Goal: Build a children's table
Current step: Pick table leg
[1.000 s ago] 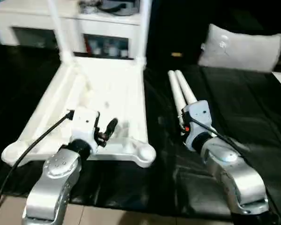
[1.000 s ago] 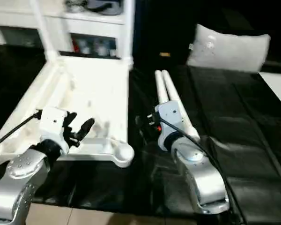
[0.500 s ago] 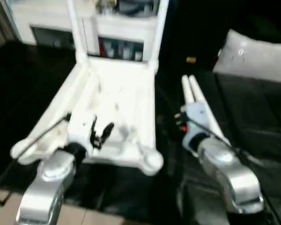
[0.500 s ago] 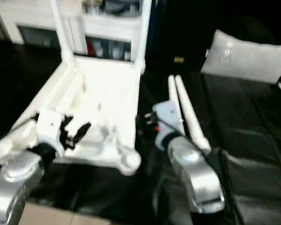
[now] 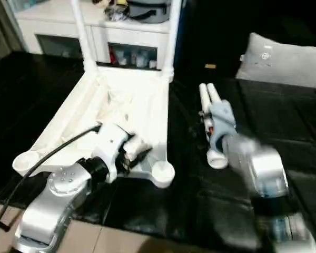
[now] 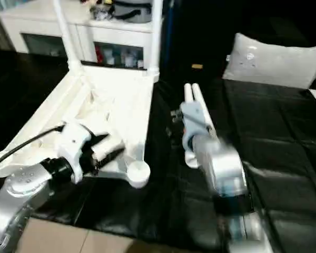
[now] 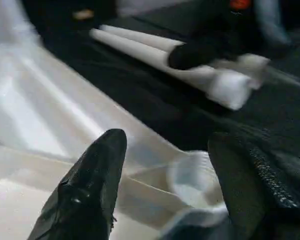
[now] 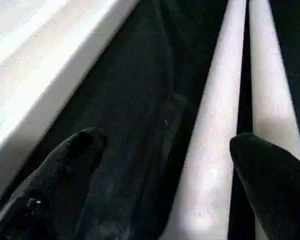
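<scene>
The children's table top [image 5: 121, 108] lies upside down on the black cover, ribbed side up. Two white legs [image 5: 174, 31] stand upright in its far corner sockets. Two more legs [image 5: 213, 153] lie side by side on the cover to its right. My left gripper [image 7: 167, 140] is open and hovers over the near right corner socket [image 7: 190, 180], which sits empty between its fingers [image 7: 90, 185]. My right gripper [image 8: 167, 140] is open just above the inner lying leg [image 8: 215, 125], with the table top's edge [image 8: 50, 65] beside it. Neither gripper holds anything.
A white shelf unit [image 5: 126, 31] with small items stands behind the table top. A grey pillow [image 5: 284, 60] lies at the back right. The black cover [image 5: 284, 121] spreads out to the right, and light floor [image 5: 121, 240] shows past its near edge.
The camera has shifted. My left gripper has moved right, closer to the near right corner socket. My right arm has reached farther along the lying legs, uncovering their near ends.
</scene>
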Motion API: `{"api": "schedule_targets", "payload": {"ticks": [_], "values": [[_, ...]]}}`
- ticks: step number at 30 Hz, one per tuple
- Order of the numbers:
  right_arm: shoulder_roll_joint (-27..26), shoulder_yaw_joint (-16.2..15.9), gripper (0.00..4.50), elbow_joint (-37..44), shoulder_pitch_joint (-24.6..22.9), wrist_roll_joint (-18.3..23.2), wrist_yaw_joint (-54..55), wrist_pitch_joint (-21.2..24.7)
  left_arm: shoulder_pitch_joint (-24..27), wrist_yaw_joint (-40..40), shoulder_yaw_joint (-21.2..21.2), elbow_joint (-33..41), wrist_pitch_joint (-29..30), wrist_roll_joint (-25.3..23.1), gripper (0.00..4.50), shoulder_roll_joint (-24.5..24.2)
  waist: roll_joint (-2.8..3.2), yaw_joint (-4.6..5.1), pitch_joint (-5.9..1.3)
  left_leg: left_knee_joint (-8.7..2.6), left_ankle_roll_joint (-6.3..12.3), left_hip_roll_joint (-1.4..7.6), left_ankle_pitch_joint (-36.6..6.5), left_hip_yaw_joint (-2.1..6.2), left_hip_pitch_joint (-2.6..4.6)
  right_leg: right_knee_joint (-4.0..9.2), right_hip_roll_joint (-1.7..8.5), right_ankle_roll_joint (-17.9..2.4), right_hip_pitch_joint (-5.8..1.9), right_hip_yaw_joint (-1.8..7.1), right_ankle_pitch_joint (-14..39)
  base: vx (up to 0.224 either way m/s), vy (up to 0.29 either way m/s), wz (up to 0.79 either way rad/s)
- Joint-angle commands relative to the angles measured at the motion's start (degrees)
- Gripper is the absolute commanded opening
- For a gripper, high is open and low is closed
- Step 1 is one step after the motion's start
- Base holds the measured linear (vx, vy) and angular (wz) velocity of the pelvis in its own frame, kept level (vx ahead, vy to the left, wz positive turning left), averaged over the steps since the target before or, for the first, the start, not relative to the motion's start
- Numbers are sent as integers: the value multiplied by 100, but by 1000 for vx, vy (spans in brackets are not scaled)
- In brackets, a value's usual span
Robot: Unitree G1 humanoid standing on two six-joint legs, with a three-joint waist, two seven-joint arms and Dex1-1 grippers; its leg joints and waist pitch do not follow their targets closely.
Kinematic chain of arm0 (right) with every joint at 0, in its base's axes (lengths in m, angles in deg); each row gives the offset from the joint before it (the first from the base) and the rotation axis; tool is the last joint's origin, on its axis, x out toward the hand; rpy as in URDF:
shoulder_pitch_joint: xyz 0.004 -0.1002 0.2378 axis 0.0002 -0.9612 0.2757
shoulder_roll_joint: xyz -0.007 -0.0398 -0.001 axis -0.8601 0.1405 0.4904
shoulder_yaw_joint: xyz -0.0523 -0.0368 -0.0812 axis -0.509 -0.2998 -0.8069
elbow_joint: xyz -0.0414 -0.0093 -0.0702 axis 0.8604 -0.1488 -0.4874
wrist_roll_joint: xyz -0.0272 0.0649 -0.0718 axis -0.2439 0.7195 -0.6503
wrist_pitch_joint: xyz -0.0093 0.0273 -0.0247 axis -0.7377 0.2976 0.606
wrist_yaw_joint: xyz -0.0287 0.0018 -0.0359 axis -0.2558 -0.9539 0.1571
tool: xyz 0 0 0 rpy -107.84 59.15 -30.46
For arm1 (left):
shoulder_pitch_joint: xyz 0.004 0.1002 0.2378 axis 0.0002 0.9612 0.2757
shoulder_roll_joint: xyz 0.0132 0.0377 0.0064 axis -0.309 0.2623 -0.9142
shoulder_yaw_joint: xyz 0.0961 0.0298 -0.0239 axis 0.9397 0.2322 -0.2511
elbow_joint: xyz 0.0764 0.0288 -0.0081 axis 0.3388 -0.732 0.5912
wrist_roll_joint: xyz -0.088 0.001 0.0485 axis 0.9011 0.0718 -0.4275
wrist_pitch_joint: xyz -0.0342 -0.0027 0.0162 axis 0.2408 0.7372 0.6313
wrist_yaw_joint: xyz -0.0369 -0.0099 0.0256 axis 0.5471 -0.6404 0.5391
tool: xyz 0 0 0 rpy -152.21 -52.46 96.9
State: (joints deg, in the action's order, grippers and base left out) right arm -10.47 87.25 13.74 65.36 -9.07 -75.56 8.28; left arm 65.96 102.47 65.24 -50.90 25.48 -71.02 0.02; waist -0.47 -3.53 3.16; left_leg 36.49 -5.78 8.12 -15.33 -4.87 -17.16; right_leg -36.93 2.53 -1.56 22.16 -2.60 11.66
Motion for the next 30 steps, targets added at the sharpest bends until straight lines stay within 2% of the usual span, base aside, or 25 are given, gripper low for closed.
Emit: {"api": "schedule_targets", "payload": {"ticks": [1, 2, 3, 4, 5, 6, 9, 10, 12, 14, 16, 18, 21, 27, 29, 30], "values": [[-1, 223, 450, -568, 356, -31, 92, -118, -136, 213, 77, 107, 103, 103, 299, -162, 36, 28, -219, -550, -61, 200, -1347, 0, -152, 656, 480, -368, -207, 258, 3155, 0, 0, 0], [18, 276, 450, -1042, 618, -80, 155, -274, -169, 325, 85, 149, 188, 211, 299, -229, 12, 31, -237, -547, -55, 209, -1209, -21, -178, 644, 464, -379, -228, 258, 2929, 0, 0, 0], [41, 299, 450, -1373, 792, -121, 200, -399, -194, 396, 93, 181, 246, 290, 299, -258, 20, 36, -251, -539, -81, 215, -1123, -36, -172, 590, 460, -517, -196, 268, 2678, 0, 0, 0], [54, 320, 450, -1633, 919, -133, 222, -494, -203, 451, 102, 222, 315, 363, 299, -271, 22, 34, -264, -531, -96, 213, -999, -56, -204, 563, 447, -610, -225, 268, 2394, 0, 0, 0], [59, 321, 450, -1783, 989, -134, 214, -536, -199, 476, 107, 246, 358, 401, 299, -279, 16, 35, -286, -518, -103, 218, -862, -64, -222, 530, 452, -674, -241, 277, 2164, 0, 0, 0], [78, 290, 450, -2034, 1102, -140, 183, -617, -208, 505, 122, 260, 404, 435, 299, -296, 25, 28, -324, -489, -90, 218, -530, -89, -246, 479, 438, -822, -253, 284, 1639, 0, 0, 0], [104, 229, 450, -2548, 1302, -137, 72, -768, -221, 568, 144, 278, 504, 536, 299, -289, 19, 25, -352, -439, -13, 200, -1, -131, -317, 410, 428, -1088, -290, 283, 863, 0, 0, 0], [103, 193, 450, -2818, 1394, -151, 16, -843, -215, 630, 125, 319, 588, 656, 321, -270, 15, 9, -371, -425, 9, 196, 138, -144, -329, 396, 424, -1149, -306, 280, 681, 0, 0, 0], [81, 275, 450, -3121, 1513, -141, 44, -950, -226, 643, 88, 336, 639, 752, 321, -260, 15, -4, -403, -408, 51, 206, 425, -145, -365, 338, 413, -1268, -327, 273, 201, 0, 0, 0], [67, 346, 450, -3313, 1587, -86, -27, -987, -239, 682, 95, 356, 665, 794, 321, -287, 9, 3, -408, -398, 94, 208, 508, -149, -379, 320, 400, -1344, -309, 262, -18, 0, 0, 0], [38, 447, 450, -3570, 1689, -10, -70, -1056, -245, 680, 107, 374, 678, 791, 321, -299, 3, 13, -363, -418, 107, 217, 176, -162, -392, 370, 404, -1349, -303, 252, 358, 0, 0, 0], [43, 437, 432, -3856, 1804, -51, -114, -1142, -248, 672, 117, 390, 704, 803, 333, -308, -3, 16, -341, -431, 70, 227, -90, -174, -376, 419, 418, -1232, -289, 251, 907, 0, 0, 0], [36, 508, 413, -4160, 1917, 34, -216, -1149, -259, 638, 142, 412, 736, 820, 340, -314, 6, 15, -322, -442, 40, 243, -262, -188, -349, 463, 417, -1090, -248, 245, 1342, 0, 0, 0], [10, 472, 366, -4384, 1979, 78, -632, -997, -285, 569, 181, 377, 701, 773, 340, -324, 20, 6, -317, -458, 12, 285, -425, -233, -337, 498, 417, -981, -219, 216, 1600, 0, 0, 0], [14, 488, 338, -4442, 1998, 74, -652, -1012, -288, 552, 183, 376, 694, 763, 340, -315, 32, 3, -325, -457, -12, 302, -426, -251, -332, 496, 420, -987, -214, 206, 1586, 0, 0, 0], [13, 477, 338, -4457, 2001, 80, -714, -981, -291, 547, 178, 373, 688, 763, 340, -308, 28, 6, -323, -461, -18, 310, -437, -255, -329, 493, 417, -1001, -208, 200, 1577, 0, 0, 0]]}}
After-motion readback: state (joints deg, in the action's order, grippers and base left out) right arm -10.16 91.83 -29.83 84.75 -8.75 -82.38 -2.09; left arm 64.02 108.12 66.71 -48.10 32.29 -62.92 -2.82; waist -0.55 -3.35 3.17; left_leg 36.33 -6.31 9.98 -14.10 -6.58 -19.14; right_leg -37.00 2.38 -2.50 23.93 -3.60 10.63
